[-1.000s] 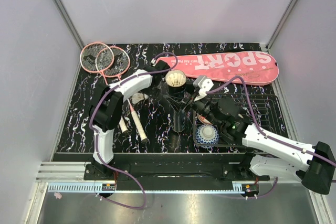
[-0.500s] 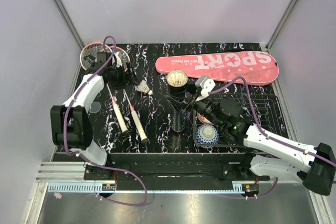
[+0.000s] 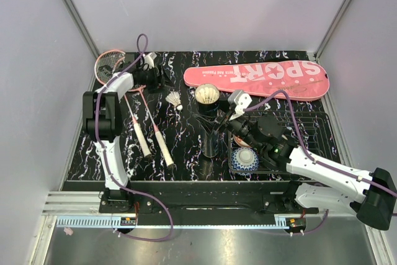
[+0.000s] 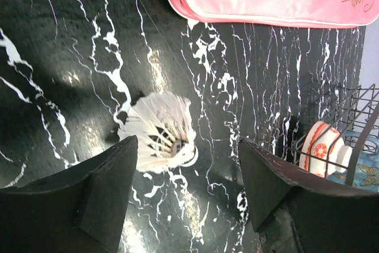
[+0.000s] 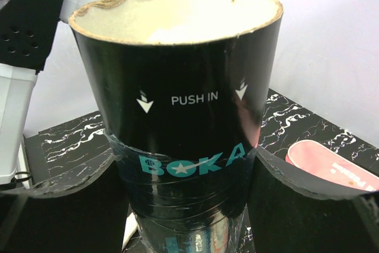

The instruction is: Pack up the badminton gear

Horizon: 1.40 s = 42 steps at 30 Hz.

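Note:
A white feather shuttlecock point(image 3: 175, 100) lies on the dark marbled table, in front of my left gripper point(image 3: 165, 80), which is open and empty at the back left. In the left wrist view the shuttlecock point(image 4: 159, 131) lies just beyond the open fingertips point(image 4: 112, 176), nearer the left one. My right gripper point(image 3: 219, 122) is shut on the black tube point(image 3: 209, 119), held upright with its open end up; it fills the right wrist view point(image 5: 177, 105). Two pink rackets point(image 3: 113, 66) lie at the back left, handles point(image 3: 162, 147) pointing forward. The pink SPORT cover point(image 3: 260, 79) lies at the back.
A black wire basket point(image 3: 307, 125) stands at the right with a patterned bowl point(image 3: 245, 160) at its near left corner. In the left wrist view a red-and-white cup point(image 4: 320, 149) sits in the basket point(image 4: 358, 117). The left arm stretches over the rackets.
My left arm has swung away from the tube to the back left, and its gripper now points right at the shuttlecock. The right arm still holds the tube upright.

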### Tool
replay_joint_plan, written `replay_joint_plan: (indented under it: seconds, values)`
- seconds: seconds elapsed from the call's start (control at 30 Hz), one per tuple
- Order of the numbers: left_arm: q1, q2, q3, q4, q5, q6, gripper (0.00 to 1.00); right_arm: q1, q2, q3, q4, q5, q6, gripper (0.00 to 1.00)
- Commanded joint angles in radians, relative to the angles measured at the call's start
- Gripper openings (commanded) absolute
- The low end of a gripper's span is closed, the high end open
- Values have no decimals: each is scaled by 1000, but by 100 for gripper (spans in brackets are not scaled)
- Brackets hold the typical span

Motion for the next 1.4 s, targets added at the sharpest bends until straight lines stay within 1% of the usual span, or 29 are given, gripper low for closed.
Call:
replay_joint_plan:
  seconds: [0.0,0.07,0.17,0.2,0.43,0.63,0.77,0.8,0.87,0.9,0.93,0.97,1.0,1.03,1.07,1.1,1.17,1.2,1.27,1.3,1.37]
  values:
    - [2,49,70,29,43,70,73,-5,-6,52,37,-10,0,41]
    - [0,59,74,36,63,78,72,-5,-3,49,40,-8,-6,42]
    - [-1,75,77,55,118,76,61,-6,9,55,42,-7,-9,41]
    - [-4,76,82,31,123,82,54,-6,11,55,40,-10,-9,41]
    - [-19,70,18,-16,104,99,38,-6,19,52,65,-20,0,41]
    - [-59,76,18,-66,59,107,34,-5,2,41,60,-22,1,41]
    - [-66,43,13,-88,45,88,17,-6,-6,37,56,-17,-3,41]
    - [-64,-12,10,-100,29,79,10,-5,-4,41,49,-19,-5,41]
    - [-64,-87,18,-128,-41,64,3,-6,12,63,16,-19,-12,41]
    - [-66,-177,36,-181,-73,61,0,-6,22,72,3,-14,-15,41]
    - [-64,-228,48,-212,-146,53,0,-5,34,83,-10,-10,-23,41]
    - [-67,-282,59,-241,-184,48,0,-6,57,113,-44,0,-28,41]
    - [-69,-386,74,-297,-225,44,0,-6,74,133,-62,13,-35,41]
    - [-70,-440,102,-318,-300,26,0,-9,94,152,-79,18,-49,40]
    - [-72,-491,116,-339,-332,16,0,-14,129,193,-108,23,-54,40]
    - [-79,-588,126,-367,-356,7,0,-20,147,211,-121,12,-57,41]
    - [-85,-679,139,-376,-368,-11,0,-54,212,273,-157,-17,-63,40]
    - [-101,-757,139,-376,-373,-11,0,-64,232,294,-170,-55,-65,40]
    - [-119,-830,134,-375,-388,-4,0,-106,294,351,-200,-112,-86,41]
    - [-140,-899,128,-347,-374,8,0,-110,313,368,-211,-161,-104,40]
    - [-162,-960,99,-320,-359,48,0,-123,360,418,-257,-201,-176,40]
